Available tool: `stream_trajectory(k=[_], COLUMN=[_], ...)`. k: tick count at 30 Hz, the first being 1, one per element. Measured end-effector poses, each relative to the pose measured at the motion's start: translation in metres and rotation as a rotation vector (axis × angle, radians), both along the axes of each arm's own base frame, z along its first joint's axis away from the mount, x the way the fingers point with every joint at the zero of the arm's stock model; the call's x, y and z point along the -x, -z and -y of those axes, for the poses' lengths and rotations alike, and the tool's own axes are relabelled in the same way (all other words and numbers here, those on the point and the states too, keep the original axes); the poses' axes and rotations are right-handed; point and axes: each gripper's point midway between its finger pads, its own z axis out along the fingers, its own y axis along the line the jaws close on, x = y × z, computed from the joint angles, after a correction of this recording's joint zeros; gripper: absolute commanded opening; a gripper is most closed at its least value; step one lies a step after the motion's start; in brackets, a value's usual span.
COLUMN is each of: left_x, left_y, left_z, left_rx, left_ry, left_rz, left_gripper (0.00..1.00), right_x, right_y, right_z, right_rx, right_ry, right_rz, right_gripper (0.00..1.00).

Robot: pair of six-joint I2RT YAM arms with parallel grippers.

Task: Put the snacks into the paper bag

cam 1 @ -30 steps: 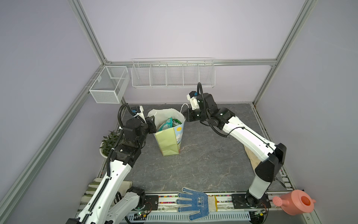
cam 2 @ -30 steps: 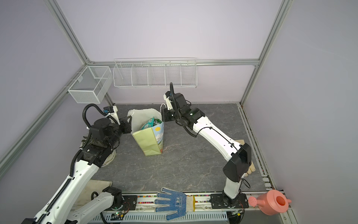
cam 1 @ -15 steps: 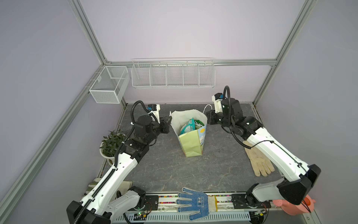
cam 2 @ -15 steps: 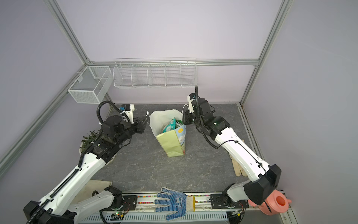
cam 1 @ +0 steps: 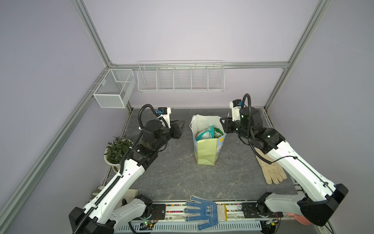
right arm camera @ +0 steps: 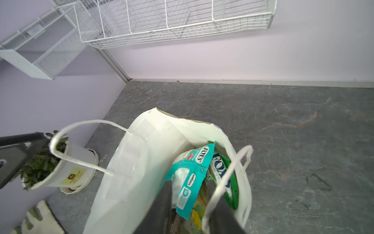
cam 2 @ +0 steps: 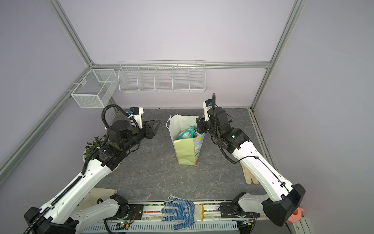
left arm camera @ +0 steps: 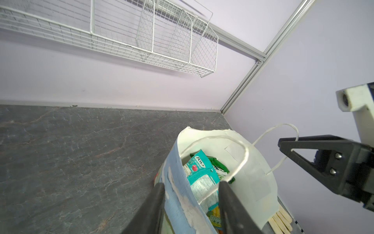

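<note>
Mid-worktop, the paper bag is now standing on its own, no longer being carried in from the left. The snacks are sitting inside, with teal and green packets showing at its mouth. Farther back, the left gripper and right gripper are flanking the rim. Both jaws are parting moderately and holding nothing, and the handles are hanging slack. Packing is probably finishing.

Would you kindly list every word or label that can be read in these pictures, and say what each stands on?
"FOX'S": on the teal packet in the paper bag.
"FOX'S": on the green packet beside it.
Too blurred to read: the plant pot label, the blue glove print, the packets' small print.
</note>
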Motion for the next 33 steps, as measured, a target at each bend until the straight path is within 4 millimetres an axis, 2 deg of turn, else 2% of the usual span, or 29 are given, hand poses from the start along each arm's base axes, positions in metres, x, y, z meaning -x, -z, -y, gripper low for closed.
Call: stream_trajectory(k=[1,3,7,20,33], left_x=[0.003,0.008,0.017,0.028,0.031], left_y=[-0.005,-0.013,-0.024,-0.030,-0.001], left_z=[-0.003,-0.008,-0.020,-0.053,-0.084], left_rx=[0.005,0.013,0.010,-0.054,-0.151], left_ry=[-0.004,-0.015,-0.045,-0.163,-0.301], left_rz=[0.011,0.031,0.068,0.126,0.124], left_gripper=[0.49,0.49,0.50,0.51,0.53], right_x=[0.001,0.002,0.007,0.032,0.052], right_y=[-0.001,-0.003,-0.005,-0.004,0.015], right_z=[0.001,0.001,0.007,0.041,0.083], right_rx=[-0.001,-0.003,0.003,0.050,0.127], right_ry=[-0.001,-0.001,0.003,0.063,0.162], right_rz=[0.002,0.006,0.015,0.060,0.145], right_gripper=[0.79,0.91,0.98,0.99,0.99])
